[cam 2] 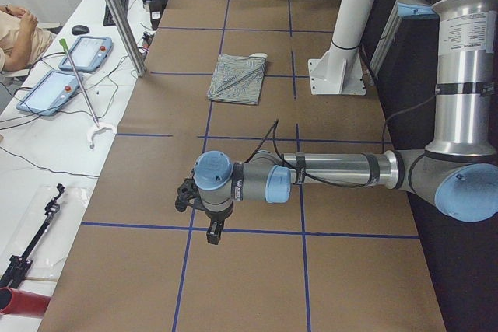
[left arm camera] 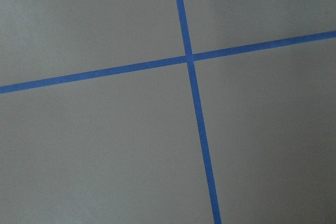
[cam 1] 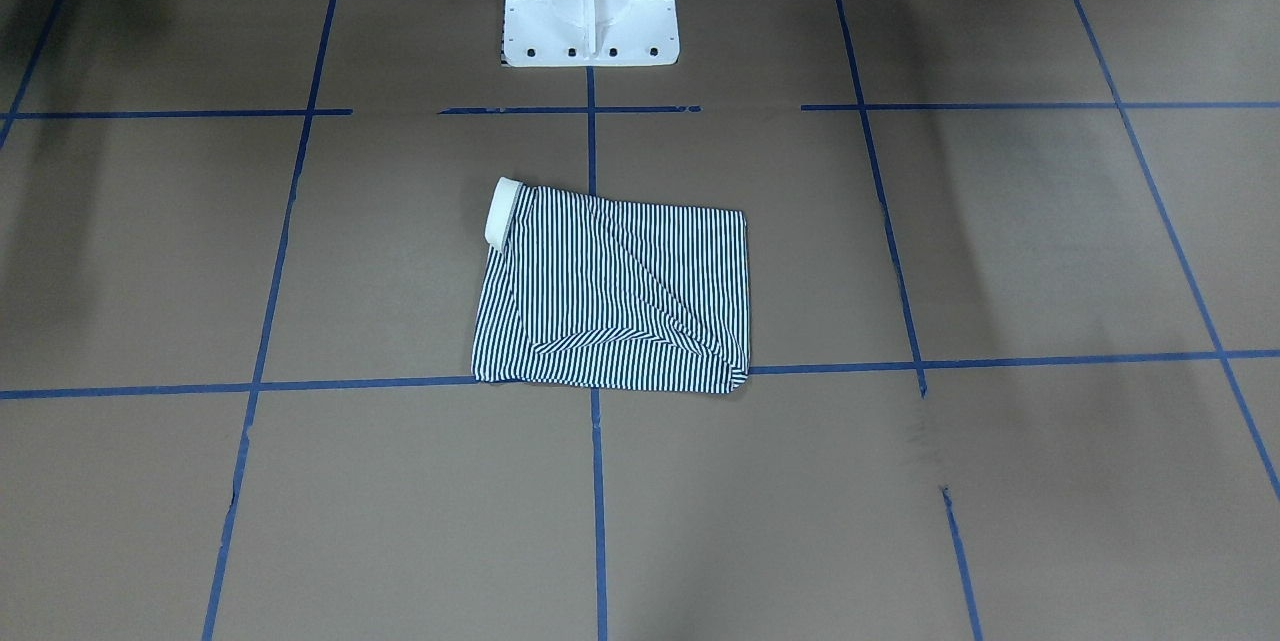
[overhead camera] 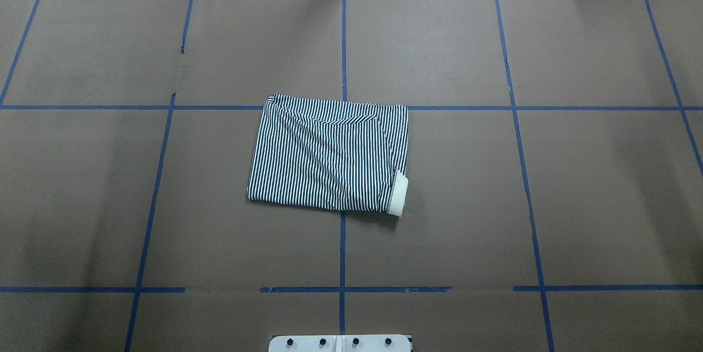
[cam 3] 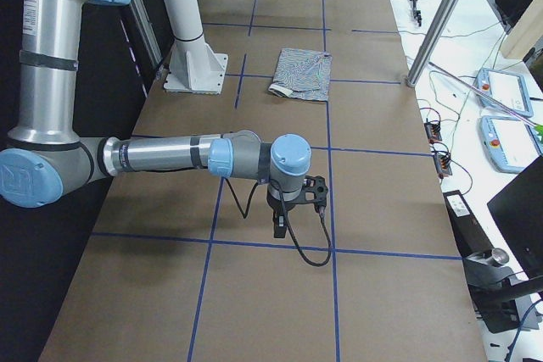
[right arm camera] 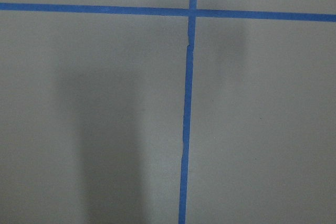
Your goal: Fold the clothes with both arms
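Honestly can't tell how open the left gripper [cam 2: 212, 231] or right gripper [cam 3: 278, 228] is; both hang well apart from the folded shirt [cam 1: 610, 296].

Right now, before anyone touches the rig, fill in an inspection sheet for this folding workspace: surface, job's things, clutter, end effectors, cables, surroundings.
Surface: brown paper marked with a blue tape grid, lying flat.
Job's things: striped polo shirt folded into a rough rectangle at the centre; white collar pokes out at one corner.
Clutter: nothing seen on the paper.
End effectors: left end effector and right end effector hang over bare paper, well apart from the shirt; open or shut cannot be told.
Cables: left arm's black cable and right arm's black cable loop near the wrists; loose wires lie on a side bench.
Surroundings: white pedestal; control tablets; a person's arm.
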### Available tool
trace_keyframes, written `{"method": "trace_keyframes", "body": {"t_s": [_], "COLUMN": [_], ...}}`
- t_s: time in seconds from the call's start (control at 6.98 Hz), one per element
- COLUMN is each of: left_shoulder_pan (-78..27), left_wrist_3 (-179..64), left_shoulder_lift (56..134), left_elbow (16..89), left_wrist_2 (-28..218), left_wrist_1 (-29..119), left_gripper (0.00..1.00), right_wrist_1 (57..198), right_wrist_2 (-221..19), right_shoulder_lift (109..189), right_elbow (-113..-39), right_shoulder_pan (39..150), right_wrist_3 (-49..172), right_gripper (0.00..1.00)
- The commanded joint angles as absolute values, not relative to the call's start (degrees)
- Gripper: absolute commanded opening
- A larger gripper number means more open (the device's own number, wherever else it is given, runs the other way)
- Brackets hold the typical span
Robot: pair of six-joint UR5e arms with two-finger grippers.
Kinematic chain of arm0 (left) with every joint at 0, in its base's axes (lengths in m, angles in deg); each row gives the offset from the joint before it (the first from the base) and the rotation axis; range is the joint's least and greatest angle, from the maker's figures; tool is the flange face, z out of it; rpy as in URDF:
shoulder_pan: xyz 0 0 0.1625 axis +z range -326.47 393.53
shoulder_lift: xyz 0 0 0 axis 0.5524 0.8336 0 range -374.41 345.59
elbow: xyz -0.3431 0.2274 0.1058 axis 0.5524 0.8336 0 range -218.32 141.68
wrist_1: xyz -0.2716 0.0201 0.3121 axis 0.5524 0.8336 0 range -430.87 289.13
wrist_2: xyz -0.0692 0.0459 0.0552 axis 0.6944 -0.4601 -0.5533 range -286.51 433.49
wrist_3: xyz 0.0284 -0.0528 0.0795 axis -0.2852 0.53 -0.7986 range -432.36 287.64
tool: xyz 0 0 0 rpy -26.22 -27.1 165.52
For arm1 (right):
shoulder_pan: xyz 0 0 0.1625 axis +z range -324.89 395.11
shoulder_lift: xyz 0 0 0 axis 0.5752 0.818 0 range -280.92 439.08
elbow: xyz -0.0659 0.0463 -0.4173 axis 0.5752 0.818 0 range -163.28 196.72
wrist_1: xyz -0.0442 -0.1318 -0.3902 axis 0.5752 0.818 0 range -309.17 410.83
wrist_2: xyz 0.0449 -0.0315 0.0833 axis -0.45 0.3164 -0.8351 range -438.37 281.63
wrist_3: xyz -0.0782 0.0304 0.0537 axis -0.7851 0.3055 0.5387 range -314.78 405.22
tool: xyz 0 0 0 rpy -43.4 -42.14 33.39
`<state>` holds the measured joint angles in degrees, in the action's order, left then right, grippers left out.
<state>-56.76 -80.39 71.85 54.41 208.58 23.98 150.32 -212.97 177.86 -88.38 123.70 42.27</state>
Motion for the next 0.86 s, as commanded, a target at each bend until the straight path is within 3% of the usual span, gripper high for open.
{"method": "trace_keyframes", "body": {"t_s": [0.0, 0.72], "left_shoulder_pan": [-56.7, -56.6], "left_wrist_3": [-80.6, -80.4], "left_shoulder_lift": [71.6, 71.4], "left_elbow": [54.6, 54.8], "left_wrist_2": [208.0, 207.8], "left_wrist_1": [24.0, 25.2], "left_gripper": [1.00, 1.00], "right_wrist_1": [150.3, 145.8], "right_wrist_2": [-213.0, -207.1], "right_shoulder_lift": [177.6, 178.9], "right_elbow": [-88.3, -88.0], "right_shoulder_pan": [123.7, 123.7], "right_wrist_3": [42.2, 42.6], "right_gripper": [1.00, 1.00]}}
